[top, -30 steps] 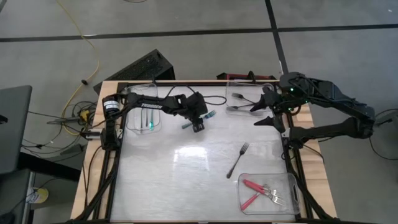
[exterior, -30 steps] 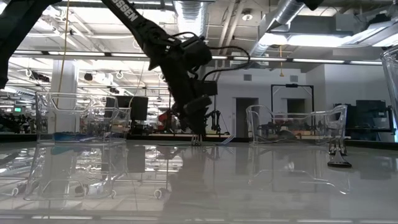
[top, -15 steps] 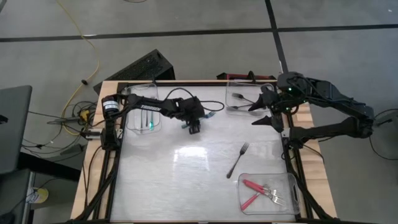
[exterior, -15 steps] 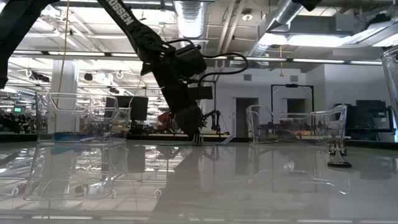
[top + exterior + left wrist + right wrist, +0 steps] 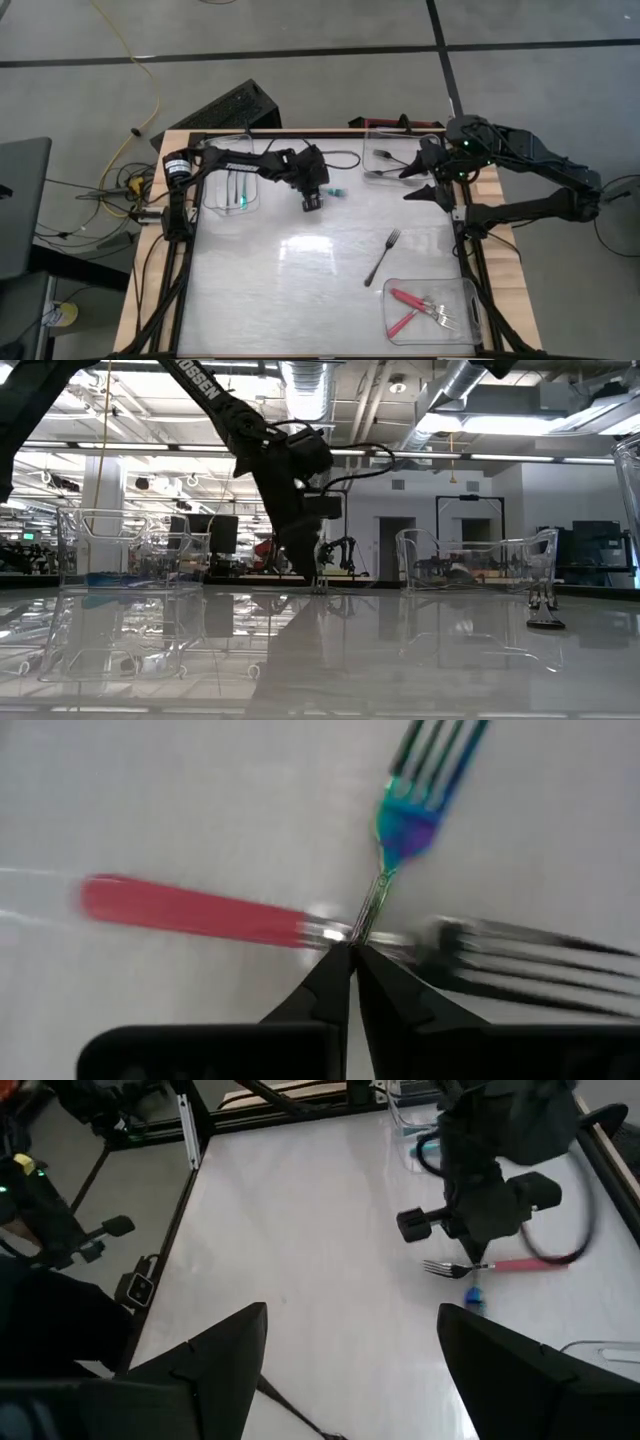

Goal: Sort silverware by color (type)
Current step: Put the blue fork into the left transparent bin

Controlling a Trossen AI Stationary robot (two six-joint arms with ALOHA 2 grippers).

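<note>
My left gripper [image 5: 350,952] stands at the table's far middle, fingers down, shut where a teal fork [image 5: 405,820] crosses a red-handled fork [image 5: 190,910]. Both forks lie on the table; in the high view the teal fork [image 5: 336,190] shows right of the gripper [image 5: 310,202]. A black fork [image 5: 383,256] lies flat at the middle right. Clear trays hold teal forks [image 5: 240,190] at the far left, black forks [image 5: 385,162] at the far right, and red forks [image 5: 415,305] at the near right. My right gripper [image 5: 350,1370] hovers open by the far right tray. My left gripper pinches the teal fork's thin neck [image 5: 372,910], just below the tines, between its two fingertips [image 5: 325,975]. The fingers come from above, pointing down. The fork lies on the table and crosses the red-handled fork's metal neck [image 5: 325,932] right at the fingertips.
The white tabletop [image 5: 300,290] has free room through its middle and near left. A black box [image 5: 225,110] and cables lie beyond the far left edge. The table's black frame rail [image 5: 185,290] runs along the left side.
My left gripper has shifted slightly toward the table's left, turned at the wrist, and shut its fingers on the teal fork. The fork has swung a little on the table. My right arm has kept still.
</note>
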